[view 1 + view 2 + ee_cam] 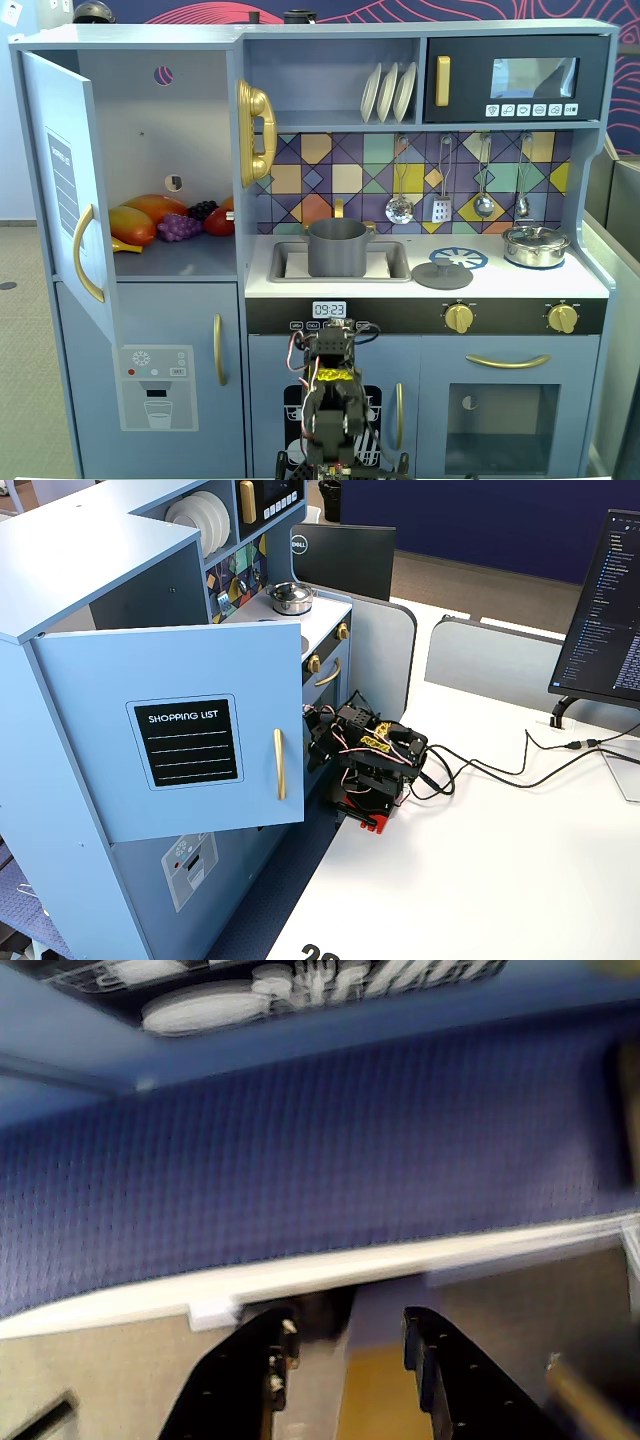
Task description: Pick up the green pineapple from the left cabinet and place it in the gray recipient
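Wrist view shows the gripper (345, 1345) spread and empty, arm folded low at the table's front edge, seemingly at rest. Farther back, the left cabinet (150, 120) stands open, fruit along its shelf's rear edge; no green pineapple is visible. The gray recipient (337, 248) waits in the sink.

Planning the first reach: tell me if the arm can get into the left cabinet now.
Probably yes: the left cabinet has its door wide open, and nothing blocks its shelf from the arm folded below.
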You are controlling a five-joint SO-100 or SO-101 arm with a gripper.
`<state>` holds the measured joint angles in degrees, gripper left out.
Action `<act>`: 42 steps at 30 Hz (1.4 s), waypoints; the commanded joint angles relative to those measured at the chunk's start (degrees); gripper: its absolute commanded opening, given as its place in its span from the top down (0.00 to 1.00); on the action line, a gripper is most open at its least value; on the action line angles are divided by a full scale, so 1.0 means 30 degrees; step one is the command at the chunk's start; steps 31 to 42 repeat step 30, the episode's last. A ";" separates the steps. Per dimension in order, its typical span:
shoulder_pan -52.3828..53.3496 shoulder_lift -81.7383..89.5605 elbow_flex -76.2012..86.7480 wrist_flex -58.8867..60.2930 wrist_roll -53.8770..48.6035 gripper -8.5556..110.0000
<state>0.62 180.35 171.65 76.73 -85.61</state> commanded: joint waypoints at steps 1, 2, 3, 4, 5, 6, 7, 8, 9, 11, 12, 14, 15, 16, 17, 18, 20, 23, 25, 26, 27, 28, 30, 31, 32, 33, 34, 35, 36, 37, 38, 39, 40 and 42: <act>0.0674 0.0586 0.0088 0.3662 -0.0469 0.87; 0.0908 0.0586 0.0088 0.3662 -0.0381 0.87; 0.1055 0.0586 0.0088 0.3662 -0.0381 0.87; 0.1084 0.0586 0.0088 0.3662 -0.0381 0.87; 0.1084 0.0586 0.0088 0.3662 -0.0352 0.87; 0.1084 0.0586 0.0088 0.3662 -0.0322 0.87; 0.1084 0.0586 0.0088 0.3662 -0.0322 0.87; 0.1084 0.0586 0.0088 0.3662 -0.0322 0.87; 0.1084 0.0586 0.0088 0.3662 -0.0322 0.87; 0.1084 0.0586 0.0088 0.3662 -0.0322 0.87; 0.1084 0.0586 0.0088 0.3662 -0.0322 0.87; 0.1084 0.0586 0.0088 0.3662 -0.0322 0.87; 0.1084 0.0586 0.0088 0.3662 -0.0322 0.87; 0.1084 0.0586 0.0088 0.3662 -0.0322 0.87; 0.1084 0.0586 0.0088 0.3662 -0.0322 0.87; 0.1084 0.0586 0.0088 0.3662 -0.0322 0.87; 0.1084 0.0586 0.0088 0.3662 -0.0322 0.87; 0.1084 0.0586 0.0088 0.3662 -0.0322 0.87; 0.1084 0.0586 0.0088 0.3662 -0.0322 0.87; 0.1084 0.0586 0.0088 0.3662 -0.0322 0.87; 0.1084 0.0586 0.0088 0.3662 -0.0322 0.87; 0.1084 0.0586 0.0088 0.3662 -0.0322 0.87; 0.1084 0.0586 0.0088 0.3662 -0.0322 0.87; 0.1084 0.0586 0.0088 0.3662 -0.0322 0.87; 0.1084 0.0586 0.0088 0.3662 -0.0322 0.87; 0.1084 0.0586 0.0088 0.3662 -0.0322 0.87; 0.1084 0.0586 0.0088 0.3662 -0.0322 0.87; 0.1084 0.0586 0.0088 0.3662 -0.0322 0.87; 0.1084 0.0586 0.0088 0.3662 -0.0322 0.87; 0.1084 0.0586 0.0088 0.3662 -0.0322 0.87; 0.1084 0.0586 0.0088 0.3662 -0.0322 0.87; 0.1084 0.0586 0.0088 0.3662 -0.0322 0.87; 0.1084 0.0586 0.0088 0.3662 -0.0322 0.87; 0.1084 0.0586 0.0088 0.3662 -0.0322 0.87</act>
